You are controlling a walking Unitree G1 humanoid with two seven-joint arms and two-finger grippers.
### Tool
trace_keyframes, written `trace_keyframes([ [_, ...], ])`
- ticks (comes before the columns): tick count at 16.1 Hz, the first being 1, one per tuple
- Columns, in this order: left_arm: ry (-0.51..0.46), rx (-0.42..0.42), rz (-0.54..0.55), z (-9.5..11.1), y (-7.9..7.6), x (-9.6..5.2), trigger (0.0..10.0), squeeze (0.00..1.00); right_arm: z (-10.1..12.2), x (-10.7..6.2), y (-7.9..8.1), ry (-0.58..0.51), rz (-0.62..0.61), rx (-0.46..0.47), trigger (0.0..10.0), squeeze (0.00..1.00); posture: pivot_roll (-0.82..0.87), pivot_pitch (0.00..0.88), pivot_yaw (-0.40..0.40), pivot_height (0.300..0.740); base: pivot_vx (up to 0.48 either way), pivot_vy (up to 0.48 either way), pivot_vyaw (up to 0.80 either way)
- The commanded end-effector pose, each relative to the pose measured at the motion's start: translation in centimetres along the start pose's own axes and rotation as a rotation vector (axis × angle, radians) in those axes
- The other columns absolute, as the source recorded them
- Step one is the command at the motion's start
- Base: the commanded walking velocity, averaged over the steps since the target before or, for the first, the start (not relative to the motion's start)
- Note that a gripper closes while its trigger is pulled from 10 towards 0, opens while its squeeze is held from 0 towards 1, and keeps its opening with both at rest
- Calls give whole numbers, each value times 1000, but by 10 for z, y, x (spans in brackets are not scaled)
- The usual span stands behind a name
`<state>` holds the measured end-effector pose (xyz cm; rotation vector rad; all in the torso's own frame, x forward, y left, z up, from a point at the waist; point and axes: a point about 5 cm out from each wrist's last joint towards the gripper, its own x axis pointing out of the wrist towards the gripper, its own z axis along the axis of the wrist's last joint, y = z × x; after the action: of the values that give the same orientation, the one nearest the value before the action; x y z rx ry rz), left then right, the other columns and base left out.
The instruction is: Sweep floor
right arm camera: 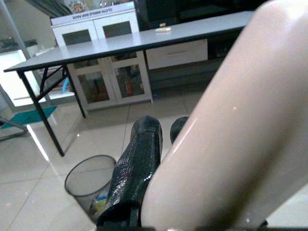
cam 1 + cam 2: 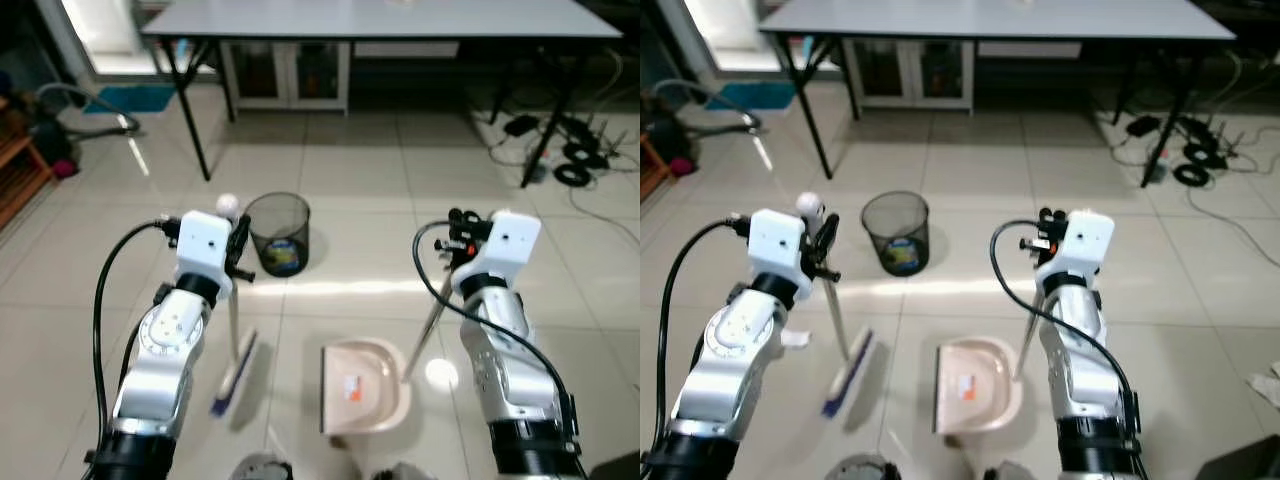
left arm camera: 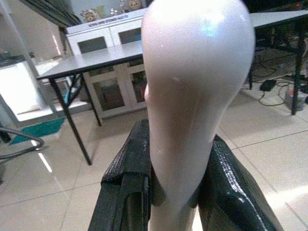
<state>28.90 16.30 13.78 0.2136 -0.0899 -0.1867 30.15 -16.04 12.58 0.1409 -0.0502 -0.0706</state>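
The left claw [image 2: 238, 243] grips a pale-handled broom [image 2: 232, 372] with a blue-edged head. The right claw [image 2: 458, 240] clasps the handle of a cream dustpan [image 2: 365, 385] resting on the tiled floor [image 2: 350, 190].

You are looking at a pale glossy tiled floor [image 2: 360, 200] with grey grout lines. Between your two pincers, and lower, a beige plastic dustpan [image 2: 365, 388] lies flat on the tiles. Below your left pincer [image 2: 238, 248] the broom's blue-and-white brush head [image 2: 232, 376] rests on the floor. Just beyond that pincer stands a black wire-mesh wastebasket [image 2: 277, 233]. Far past your right pincer [image 2: 457, 238], black cables and adapters [image 2: 565, 152] sprawl on the tiles beside the grey table's black legs [image 2: 190, 105].
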Motion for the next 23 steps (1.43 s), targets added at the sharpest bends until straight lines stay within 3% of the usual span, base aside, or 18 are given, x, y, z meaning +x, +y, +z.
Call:
trace_keyframes([
  [1, -31, 15, 12, 8, 5, 2, 10000, 0, 7, 2, 3, -28, 12, 6, 10000, 0, 24, 78, 34, 740, 0, 424, 0],
  [14, -40, 65, 56, 15, 21, 3, 10000, 0, 3, 5, 6, -8, 29, 24, 10000, 0, 38, 50, 22, 740, 0, 423, 0],
  [23, -58, 69, 68, 20, 23, 8, 10000, 0, 3, 7, 7, -7, 31, 30, 10000, 0, 43, 37, 25, 740, 0, 475, -47],
])
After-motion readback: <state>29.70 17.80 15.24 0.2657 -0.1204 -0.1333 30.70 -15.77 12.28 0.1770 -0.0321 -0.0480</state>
